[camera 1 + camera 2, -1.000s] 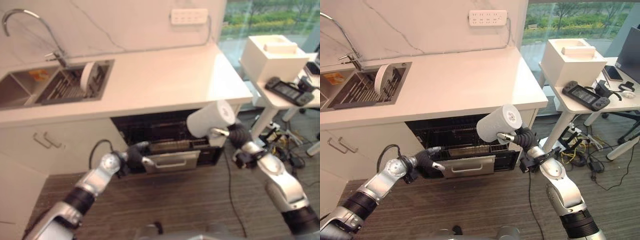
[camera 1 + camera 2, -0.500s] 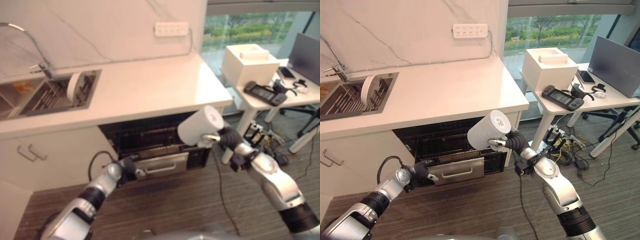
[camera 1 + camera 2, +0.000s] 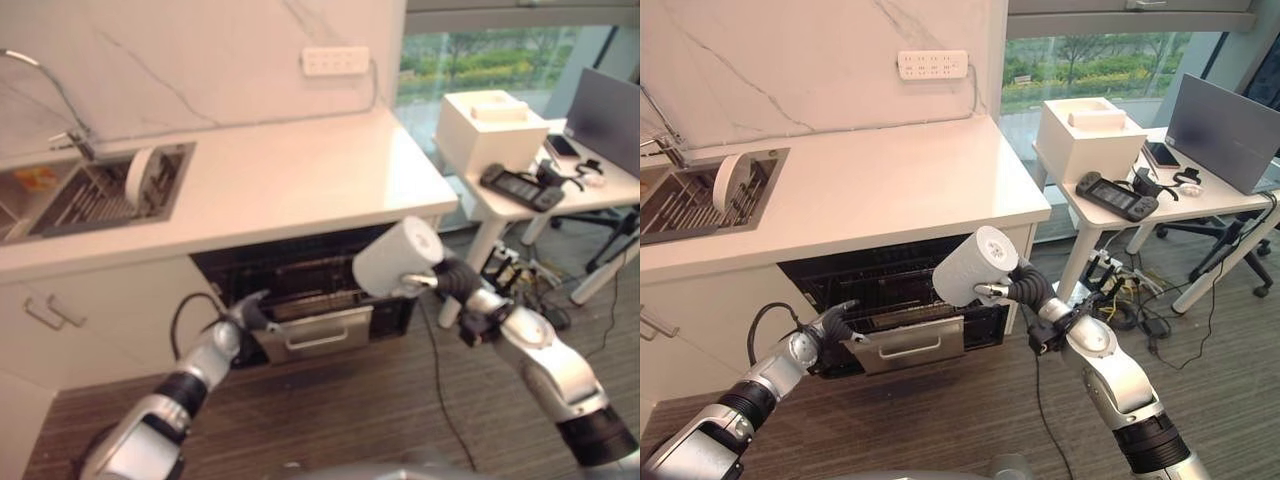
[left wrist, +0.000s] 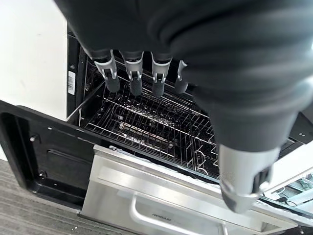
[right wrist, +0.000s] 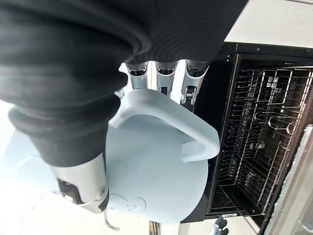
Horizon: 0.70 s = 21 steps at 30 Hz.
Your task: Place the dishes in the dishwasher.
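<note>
My right hand [image 3: 1008, 291] is shut on a pale blue mug [image 3: 966, 265], its fingers [image 5: 166, 81] curled through the handle. The mug [image 5: 156, 181] lies on its side in the air before the right half of the open dishwasher [image 3: 895, 285]. The dishwasher's wire rack [image 4: 146, 122] holds nothing that I can see, and its silver drawer front [image 3: 905, 345] is pulled out. At that front's left end my left hand [image 3: 832, 326] is open, with straight fingers [image 4: 133, 81] and nothing held. A white plate [image 3: 732, 182] stands on edge in the sink rack [image 3: 685, 200].
The white counter [image 3: 880, 190] overhangs the dishwasher. To the right stands a small white table [image 3: 1140, 215] with a white box [image 3: 1088, 125], a game controller [image 3: 1115, 195] and a laptop [image 3: 1225, 130]. Cables [image 3: 1130, 300] lie on the floor under it.
The camera has shifted a little. My left hand has lowered slightly at the drawer front's left end and its fingers have spread. The mug stays before the opening.
</note>
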### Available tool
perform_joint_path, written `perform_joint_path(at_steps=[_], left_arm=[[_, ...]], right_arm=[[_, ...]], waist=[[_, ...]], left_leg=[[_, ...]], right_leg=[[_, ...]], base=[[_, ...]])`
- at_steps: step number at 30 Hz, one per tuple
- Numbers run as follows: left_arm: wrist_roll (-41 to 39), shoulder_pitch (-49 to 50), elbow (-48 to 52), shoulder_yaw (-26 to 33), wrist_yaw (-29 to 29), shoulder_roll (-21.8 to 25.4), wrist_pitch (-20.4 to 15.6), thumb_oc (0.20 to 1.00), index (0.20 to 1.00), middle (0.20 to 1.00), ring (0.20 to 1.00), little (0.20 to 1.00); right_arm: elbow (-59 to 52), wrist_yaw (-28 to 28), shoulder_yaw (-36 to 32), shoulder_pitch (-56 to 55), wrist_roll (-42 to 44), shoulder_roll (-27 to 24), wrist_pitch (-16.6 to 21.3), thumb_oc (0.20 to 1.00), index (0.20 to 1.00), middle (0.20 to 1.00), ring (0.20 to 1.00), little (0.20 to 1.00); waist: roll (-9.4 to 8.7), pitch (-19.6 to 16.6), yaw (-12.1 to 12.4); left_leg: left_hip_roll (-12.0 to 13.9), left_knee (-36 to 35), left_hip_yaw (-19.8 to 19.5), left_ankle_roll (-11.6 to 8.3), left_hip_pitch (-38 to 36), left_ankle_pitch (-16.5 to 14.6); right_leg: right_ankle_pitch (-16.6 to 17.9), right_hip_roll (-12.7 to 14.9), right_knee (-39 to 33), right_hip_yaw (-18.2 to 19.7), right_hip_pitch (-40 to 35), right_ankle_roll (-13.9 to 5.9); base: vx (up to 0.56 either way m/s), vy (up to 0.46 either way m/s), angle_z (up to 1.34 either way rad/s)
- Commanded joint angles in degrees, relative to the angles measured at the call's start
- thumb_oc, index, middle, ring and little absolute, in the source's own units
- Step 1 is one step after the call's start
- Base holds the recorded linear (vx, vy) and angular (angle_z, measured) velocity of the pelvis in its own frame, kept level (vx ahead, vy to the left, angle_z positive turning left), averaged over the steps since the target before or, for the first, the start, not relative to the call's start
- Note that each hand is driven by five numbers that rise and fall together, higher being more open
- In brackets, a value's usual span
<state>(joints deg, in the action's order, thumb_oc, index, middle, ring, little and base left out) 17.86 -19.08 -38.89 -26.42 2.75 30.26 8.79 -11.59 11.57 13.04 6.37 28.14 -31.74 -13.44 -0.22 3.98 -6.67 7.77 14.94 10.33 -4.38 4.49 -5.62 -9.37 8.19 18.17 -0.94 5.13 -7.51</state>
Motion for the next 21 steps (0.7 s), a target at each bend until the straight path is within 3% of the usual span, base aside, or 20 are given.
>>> perform_joint_path(at_steps=[1, 11, 21], left_arm=[[3.91, -4.69, -2.99, 1.1, -1.4, 1.37, -1.51, 1.0, 1.0, 1.0, 1.0, 1.0], [2.26, -13.46, -11.24, -0.97, 3.67, 1.75, -0.17, 1.0, 1.0, 1.0, 1.0, 1.0], [2.04, -17.75, -17.12, -2.4, 6.15, 3.29, -0.75, 1.0, 1.0, 1.0, 1.0, 1.0]], right_arm=[[-5.02, 0.92, -1.48, 0.49, 0.39, 0.98, 1.28, 0.2, 0.2, 0.2, 0.2, 0.2], [-3.38, -0.95, 1.14, 6.74, -0.75, 1.66, 1.45, 0.2, 0.2, 0.2, 0.2, 0.2], [-2.8, -1.24, 2.2, 8.38, -1.16, 1.14, 2.19, 0.2, 0.2, 0.2, 0.2, 0.2]], waist=[[0.55, 0.92, 0.03], [0.48, 5.3, -0.47], [0.15, 6.04, -1.01]], left_leg=[[1.26, 2.25, -0.55, 0.71, 0.18, -1.66], [1.55, 2.25, -0.55, 0.74, 5.32, -0.12], [2.0, 2.25, 0.3, 0.44, 5.61, 0.02]], right_leg=[[4.82, -0.2, -0.98, -3.21, 1.36, -1.58], [6.2, -0.43, -0.98, -2.09, 6.23, -1.25], [6.3, -0.03, -0.98, -2.57, 6.7, -1.5]], base=[[0.07, 0.031, 0.0], [-0.1, 0.005, -0.02], [-0.04, 0.003, -0.02]])
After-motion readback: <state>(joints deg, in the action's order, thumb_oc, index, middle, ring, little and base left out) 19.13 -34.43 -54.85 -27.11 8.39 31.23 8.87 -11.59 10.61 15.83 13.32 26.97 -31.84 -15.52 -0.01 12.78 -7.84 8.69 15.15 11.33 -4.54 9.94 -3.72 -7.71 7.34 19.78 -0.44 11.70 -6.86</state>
